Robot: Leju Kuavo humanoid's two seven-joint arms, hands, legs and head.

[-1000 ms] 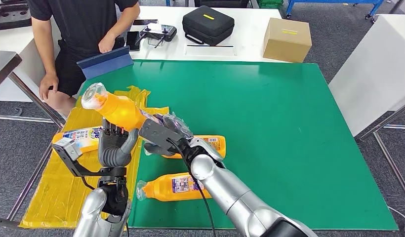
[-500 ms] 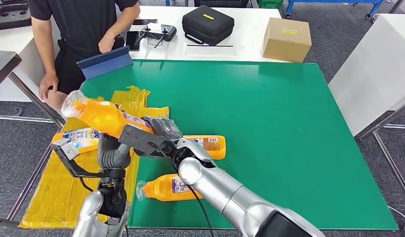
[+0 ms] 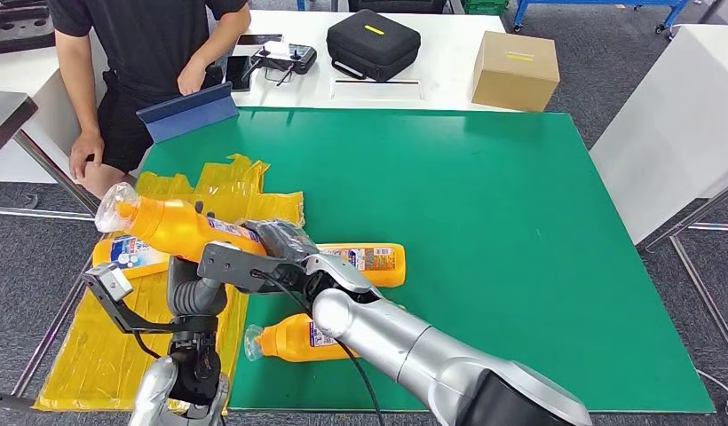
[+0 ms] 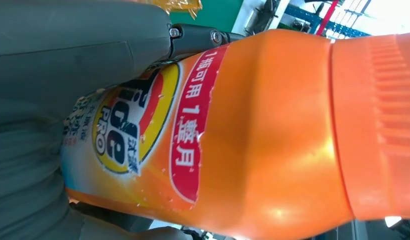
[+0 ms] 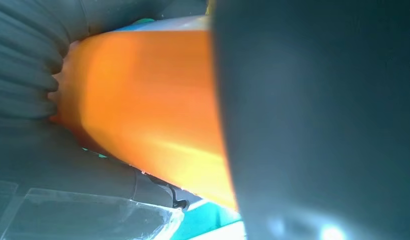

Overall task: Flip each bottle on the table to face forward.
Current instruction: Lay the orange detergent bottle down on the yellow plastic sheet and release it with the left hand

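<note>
An orange detergent bottle (image 3: 178,227) with a clear cap hangs tilted above the table's left edge, cap toward the far left. My left hand (image 3: 193,286) grips it from underneath. My right hand (image 3: 276,247) holds its base end. Its label (image 4: 138,125) and orange body sit close up in the left wrist view. The right wrist view has the bottle's orange side (image 5: 143,100) pressed between grey hand parts. Three more orange bottles lie flat: one (image 3: 128,254) on the yellow sheet, one (image 3: 371,260) mid-mat, one (image 3: 294,340) near the front edge.
The green mat (image 3: 485,231) covers the table. A crumpled yellow plastic sheet (image 3: 94,346) drapes over its left side. A person (image 3: 147,53) sits at the far left corner by a blue tablet (image 3: 187,111). A black case (image 3: 374,43) and a cardboard box (image 3: 515,71) sit on the white table behind.
The held bottle has tipped over to the left and come down, its cap swinging from high above the mat toward the left edge. Both hands moved left and lower with it.
</note>
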